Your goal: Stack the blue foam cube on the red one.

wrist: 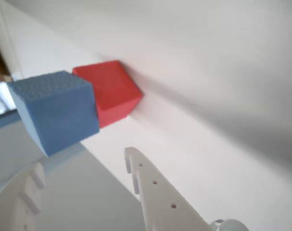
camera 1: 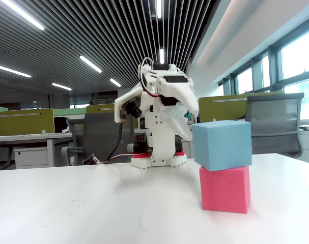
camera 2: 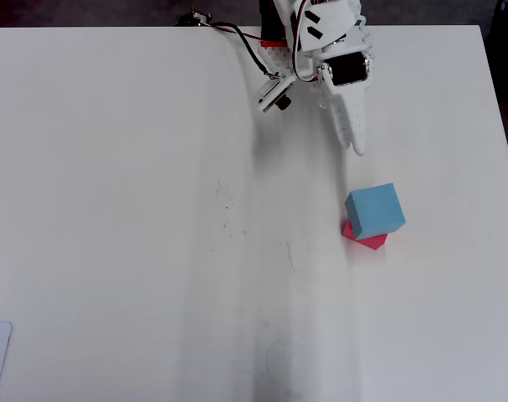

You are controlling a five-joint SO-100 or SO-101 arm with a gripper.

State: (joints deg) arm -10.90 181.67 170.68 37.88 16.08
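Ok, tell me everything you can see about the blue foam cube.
The blue foam cube is light sky-blue, matte and finely pitted. It sits level on top of the red cube, twisted slightly so the red corners peek out below in the overhead view. Only the red cube touches it; the gripper is clear of it.

Overhead looks straight down; fixed faces the arm (camera 1: 159,122) from table level.

No legible text, label, brand, number or sign is found in any view. The blue foam cube (camera 1: 223,144) and the red one (camera 1: 225,188) carry plain, unmarked faces. The white arm's (camera 1: 162,109) housing is unlettered. The red parts on the arm base are plain.
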